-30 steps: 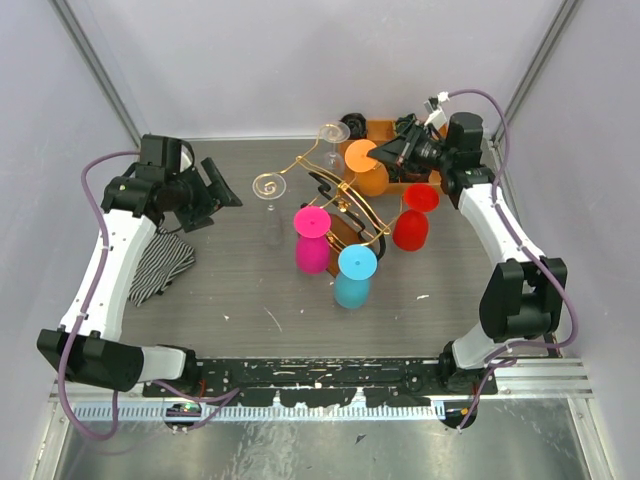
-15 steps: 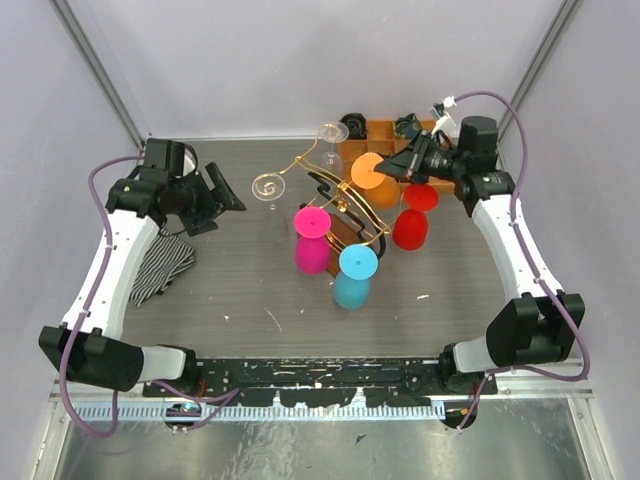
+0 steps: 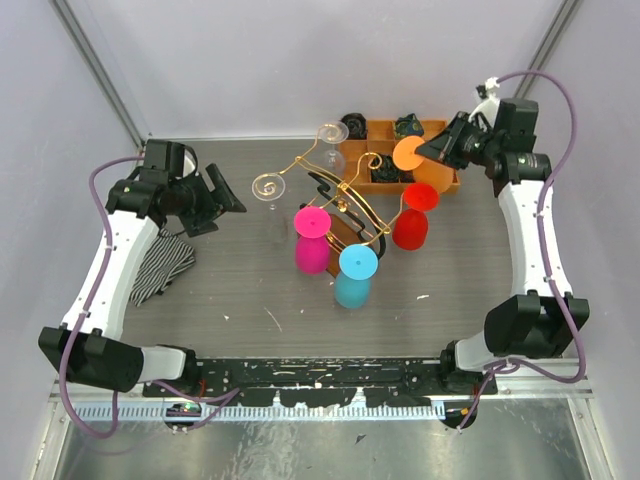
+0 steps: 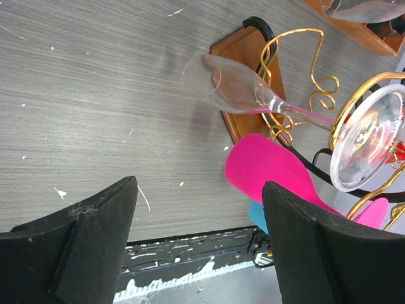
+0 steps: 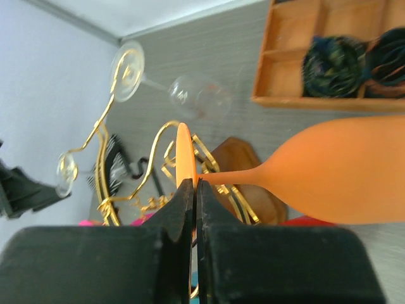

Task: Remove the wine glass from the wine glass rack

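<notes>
Wine glass, orange, held sideways just off wine glass rack at its 1 o'clock, over tray; right gripper jaws pinching foot edge; left gripper jaws spread, empty, at 9 o'clock; likely light, stiff, slick, brittle; stem grip probably surer.

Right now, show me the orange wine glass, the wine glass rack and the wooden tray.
orange wine glass (image 5: 335, 168), right wrist view, on its bowl.
wine glass rack (image 4: 242, 44), left wrist view, on its wooden base.
wooden tray (image 5: 288, 28), right wrist view, on a bare compartment floor.
</notes>
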